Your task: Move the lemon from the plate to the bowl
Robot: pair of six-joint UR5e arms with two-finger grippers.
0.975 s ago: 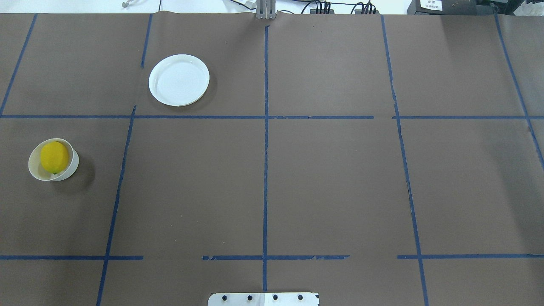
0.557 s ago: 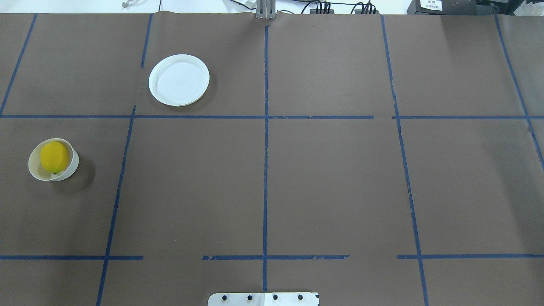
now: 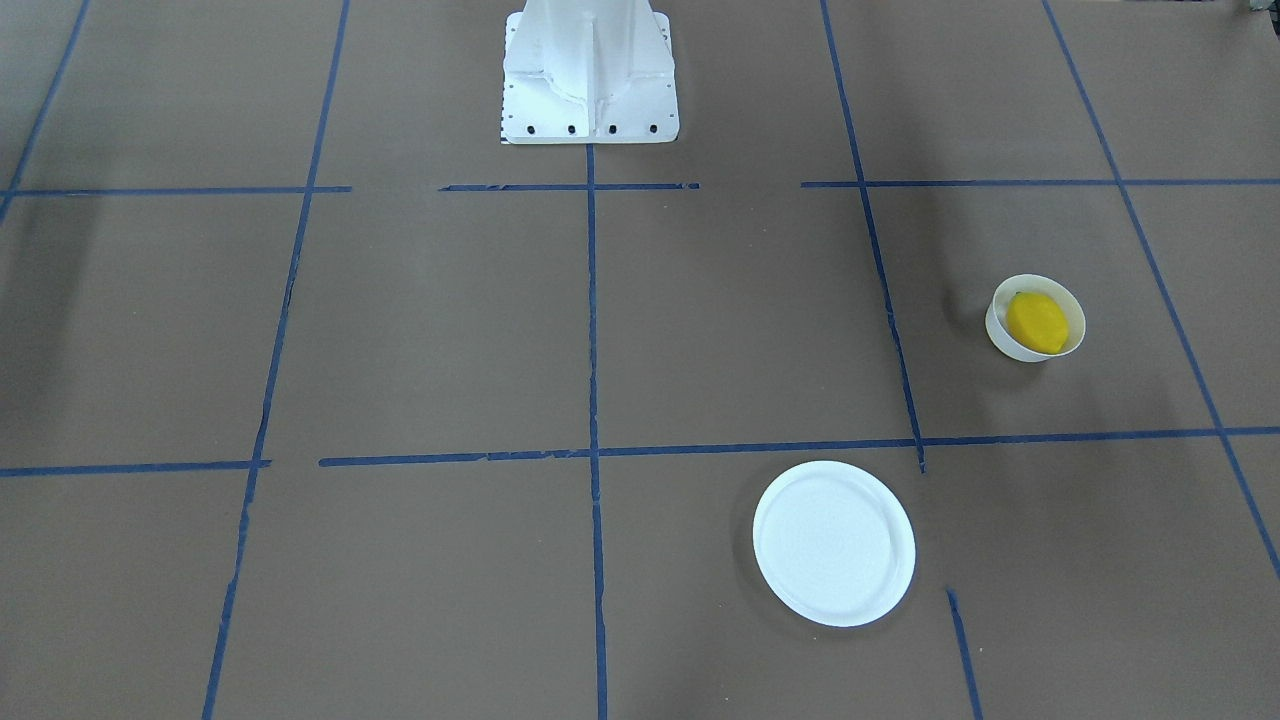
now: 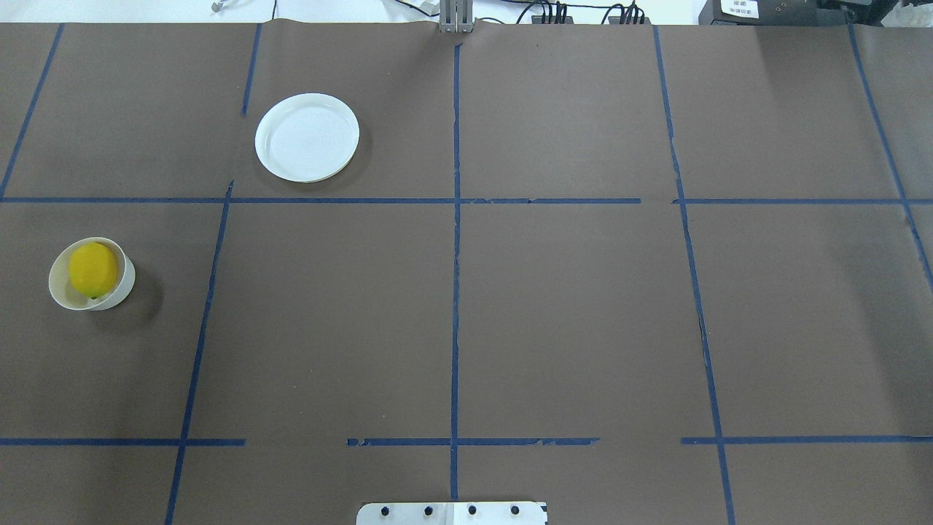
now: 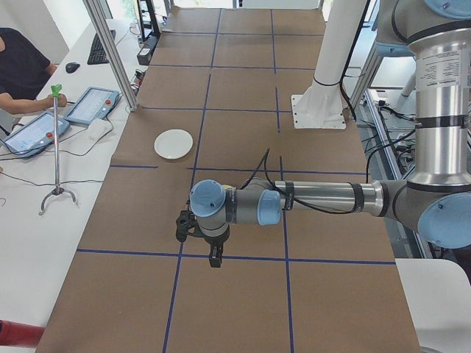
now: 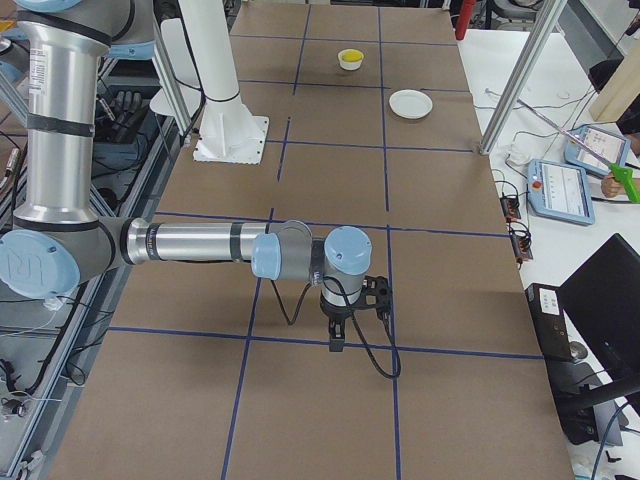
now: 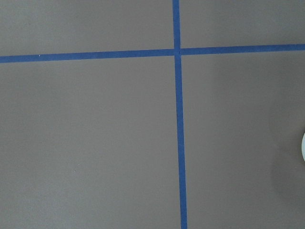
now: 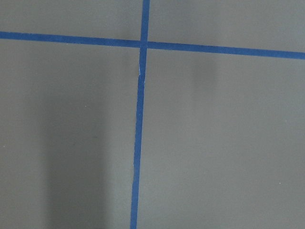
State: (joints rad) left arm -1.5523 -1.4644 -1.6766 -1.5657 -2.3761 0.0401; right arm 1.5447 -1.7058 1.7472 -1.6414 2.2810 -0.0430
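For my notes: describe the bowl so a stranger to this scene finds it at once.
In the overhead view, blue tape splits the brown table into squares. The bowl sits near the left edge, in the middle row. Unlike the flat, empty white plate farther back, it is small, deep and holds the yellow lemon.

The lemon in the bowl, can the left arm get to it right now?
Probably yes: the lemon lies uncovered in the open bowl, on the same half of the table as the left arm, with the plate well apart.
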